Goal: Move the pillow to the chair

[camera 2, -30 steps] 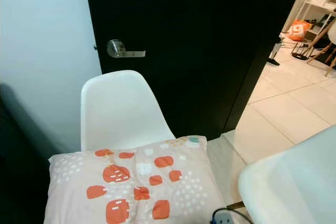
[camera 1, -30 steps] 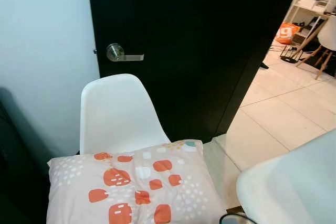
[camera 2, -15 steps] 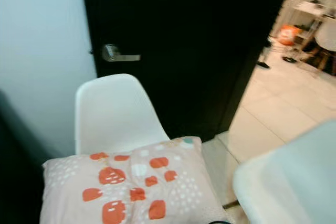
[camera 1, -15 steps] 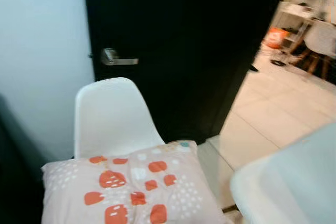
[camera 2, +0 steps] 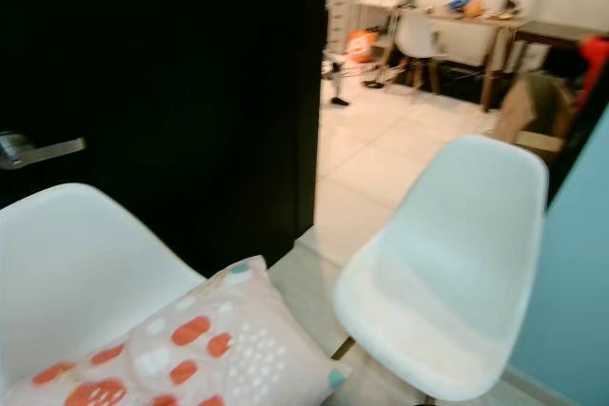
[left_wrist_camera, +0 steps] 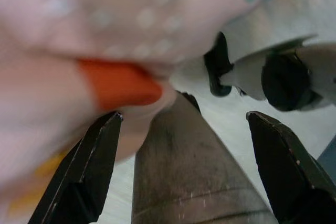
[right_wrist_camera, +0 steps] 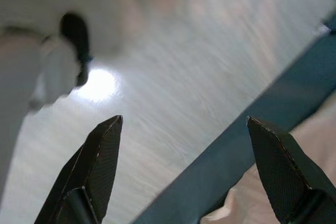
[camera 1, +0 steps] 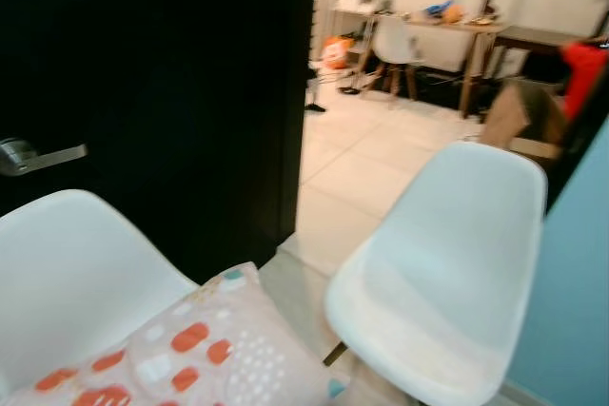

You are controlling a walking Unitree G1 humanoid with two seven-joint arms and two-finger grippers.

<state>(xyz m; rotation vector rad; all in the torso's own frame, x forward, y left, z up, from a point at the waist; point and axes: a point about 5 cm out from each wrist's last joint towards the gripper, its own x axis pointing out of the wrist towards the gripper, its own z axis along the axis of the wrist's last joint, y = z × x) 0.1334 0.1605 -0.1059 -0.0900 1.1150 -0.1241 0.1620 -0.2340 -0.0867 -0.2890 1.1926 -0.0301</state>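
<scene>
Both grippers' jaws spread, holding nothing: left gripper (left_wrist_camera: pixel 181 129) over pillow's edge, right gripper (right_wrist_camera: pixel 184 129) over floor. Pillow rests on chair (camera 2: pixel 76 263) beside the door (camera 2: pixel 190 73). Risk, I'd judge: overhanging corner could slip off w/ a nudge.

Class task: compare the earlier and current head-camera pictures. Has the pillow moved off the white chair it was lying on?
No. The pillow still lies on the same white chair before the door handle; the camera swung right.
</scene>
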